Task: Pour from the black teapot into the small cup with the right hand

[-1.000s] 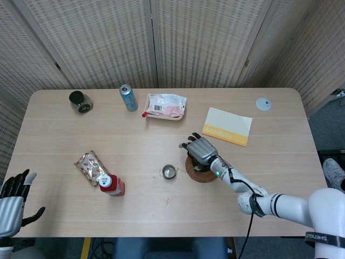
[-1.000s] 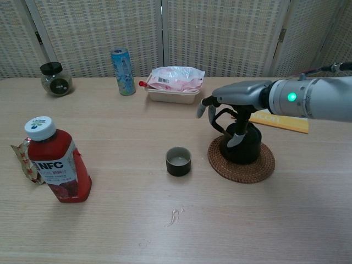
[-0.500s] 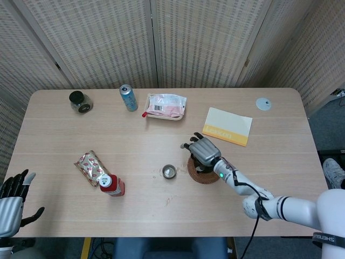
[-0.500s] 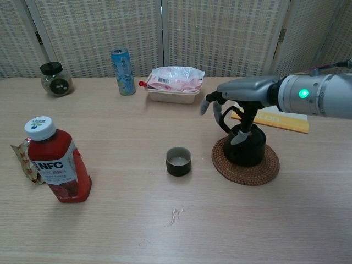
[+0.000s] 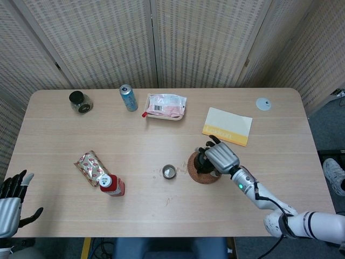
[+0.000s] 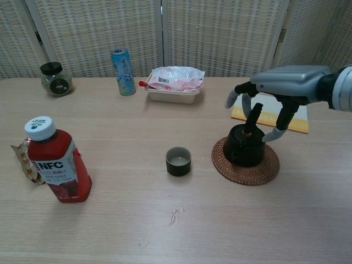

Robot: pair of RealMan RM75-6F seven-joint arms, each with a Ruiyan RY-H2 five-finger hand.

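Observation:
The black teapot [image 6: 245, 147] stands upright on a round woven coaster [image 6: 246, 168], right of the table's middle. The teapot [image 5: 202, 162] also shows in the head view, partly under my hand. The small dark cup [image 6: 178, 161] sits on the table a short way to its left, also seen as the cup [image 5: 169, 172]. My right hand [image 6: 276, 88] hovers just above and right of the teapot, fingers [image 6: 284, 115] spread and hanging down around its raised handle, holding nothing. My left hand [image 5: 9, 200] stays at the table's near left corner, fingers apart and empty.
A red juice bottle [image 6: 58, 165] and a foil packet [image 5: 90, 166] lie at the near left. A blue can [image 6: 123, 64], a dark jar [image 6: 55, 78] and a wrapped tray [image 6: 175, 82] stand along the back. A yellow booklet [image 5: 227, 126] lies behind the teapot.
My right hand has moved to the right, from over the teapot's left side to above its right side. The teapot and coaster slid slightly right earlier. The cup has not moved.

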